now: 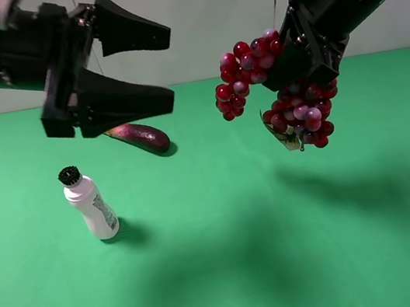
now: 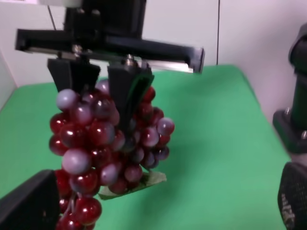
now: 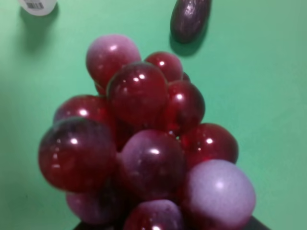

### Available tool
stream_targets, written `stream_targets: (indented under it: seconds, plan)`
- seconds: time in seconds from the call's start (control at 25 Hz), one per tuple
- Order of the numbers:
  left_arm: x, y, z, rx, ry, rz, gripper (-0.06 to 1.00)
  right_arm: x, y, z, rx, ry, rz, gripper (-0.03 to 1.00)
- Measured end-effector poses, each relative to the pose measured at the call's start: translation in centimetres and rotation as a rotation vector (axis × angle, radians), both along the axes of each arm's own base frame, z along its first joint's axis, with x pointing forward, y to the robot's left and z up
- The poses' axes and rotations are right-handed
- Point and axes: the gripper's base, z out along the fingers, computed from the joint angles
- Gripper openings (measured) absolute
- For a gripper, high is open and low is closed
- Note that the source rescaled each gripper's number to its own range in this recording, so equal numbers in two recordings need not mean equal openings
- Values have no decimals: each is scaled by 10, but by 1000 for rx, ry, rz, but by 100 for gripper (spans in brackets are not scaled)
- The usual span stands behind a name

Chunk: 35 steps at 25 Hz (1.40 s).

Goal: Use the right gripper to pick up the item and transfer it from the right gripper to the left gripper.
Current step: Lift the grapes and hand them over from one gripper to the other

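High above the green table [image 1: 285,258], the black right pincer [image 1: 304,66] pinches a glossy dark red and purple grape bunch [image 1: 301,115], across from the spread black left pincer [image 1: 168,66].

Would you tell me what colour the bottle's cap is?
The cap is black, on a white bottle; clearest in the exterior high view.

A white plastic bottle [image 1: 93,210] with a black ribbed cap stands on its base on the flat green tabletop [image 1: 285,258]. 1 glossy dark purple eggplant [image 1: 140,137] lies on its side at about 1 o'clock from the bottle, apart from it.
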Motion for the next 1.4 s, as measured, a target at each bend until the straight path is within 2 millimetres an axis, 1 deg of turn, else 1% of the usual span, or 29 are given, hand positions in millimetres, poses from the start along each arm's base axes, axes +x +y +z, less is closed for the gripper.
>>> stream_targets:
  seconds: [0.24, 0.48, 0.8, 1.04, 1.28, 1.4]
  plan:
    - [3, -21, -14, 91, -123, 11, 96, 0, 0, 0, -1, 0, 1, 3]
    - [19, -32, -15, 44, -117, 43, 96, 0, 0, 0, -2, 3, 4, 3]
    - [34, -59, -28, 47, -105, -8, 96, -1, 0, 0, -3, 6, 6, 3]
    - [43, -65, -35, 56, -98, 1, 96, -1, 0, 0, -3, 7, 7, 1]
    - [49, -70, -52, 69, -52, 12, 96, -1, 0, 0, -3, 7, 7, 0]
    - [52, -72, -55, 65, -47, 21, 96, -1, 0, 0, -3, 7, 7, 0]
